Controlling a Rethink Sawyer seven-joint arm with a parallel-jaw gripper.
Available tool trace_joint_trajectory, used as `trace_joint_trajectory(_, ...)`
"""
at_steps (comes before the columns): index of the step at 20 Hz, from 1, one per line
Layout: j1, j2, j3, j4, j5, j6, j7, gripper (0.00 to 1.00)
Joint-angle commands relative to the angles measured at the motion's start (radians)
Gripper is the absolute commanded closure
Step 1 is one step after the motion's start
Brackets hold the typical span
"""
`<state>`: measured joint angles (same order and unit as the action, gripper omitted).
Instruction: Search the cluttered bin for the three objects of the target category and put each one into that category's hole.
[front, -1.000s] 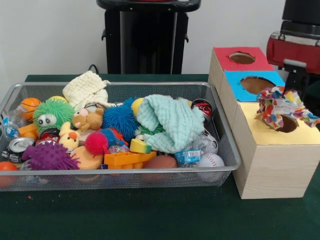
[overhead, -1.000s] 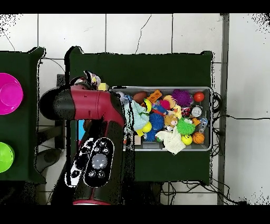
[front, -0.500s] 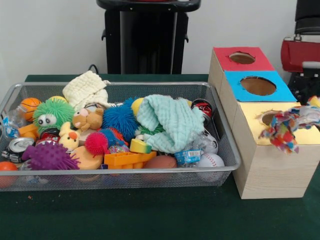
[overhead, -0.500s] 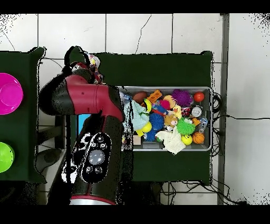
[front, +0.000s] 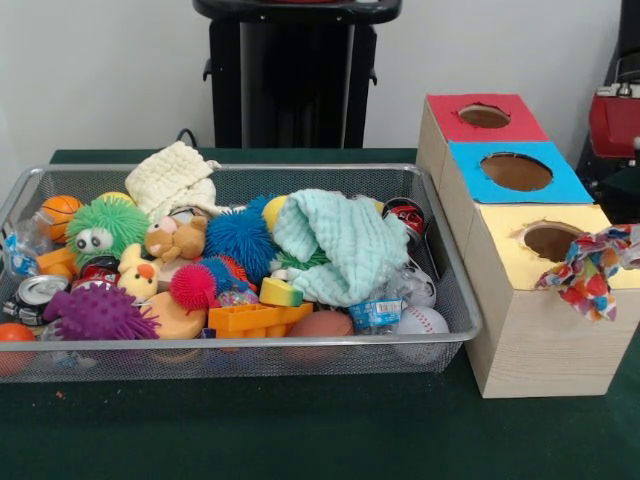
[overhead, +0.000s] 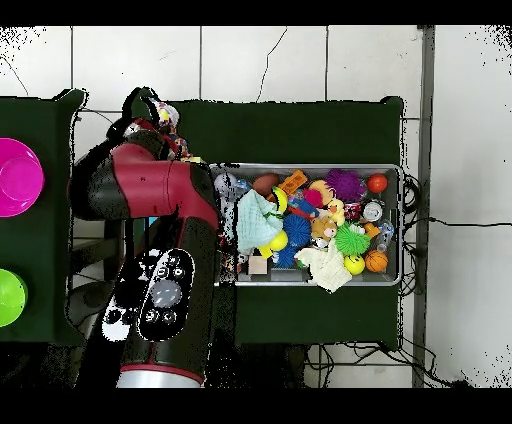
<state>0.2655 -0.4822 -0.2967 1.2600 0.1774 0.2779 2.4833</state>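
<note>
On the green table (front: 300, 430) we see the colourful cloth (front: 590, 275) draped over the yellow box top's (front: 520, 260) edge beside its hole (front: 551, 241); our gripper, past the front view's frame, is closed on it.

Multicoloured patchwork cloth (front: 590, 272); mint cloth (front: 335, 245)

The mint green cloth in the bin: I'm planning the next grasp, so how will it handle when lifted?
The mint green cloth lies crumpled, so probably floppy and light. It drapes over neighbouring toys, so it may drag or snag some.
</note>
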Motion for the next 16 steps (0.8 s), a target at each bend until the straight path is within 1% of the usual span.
trace_joint_trajectory(1,-0.046,-0.035,0.092,0.149,0.009,0.259,0.04,1.0)
trace_joint_trajectory(2,-0.048,-0.045,0.089,0.157,0.0,0.312,0.02,1.0)
trace_joint_trajectory(5,-0.062,-0.081,0.102,0.193,-0.004,0.378,-0.008,1.0)
trace_joint_trajectory(9,-0.061,-0.094,0.096,0.189,0.0,0.427,0.017,1.0)
trace_joint_trajectory(11,-0.059,-0.096,0.096,0.175,0.01,0.435,0.041,1.0)
trace_joint_trajectory(16,-0.046,-0.078,0.107,0.15,0.056,0.399,0.133,1.0)
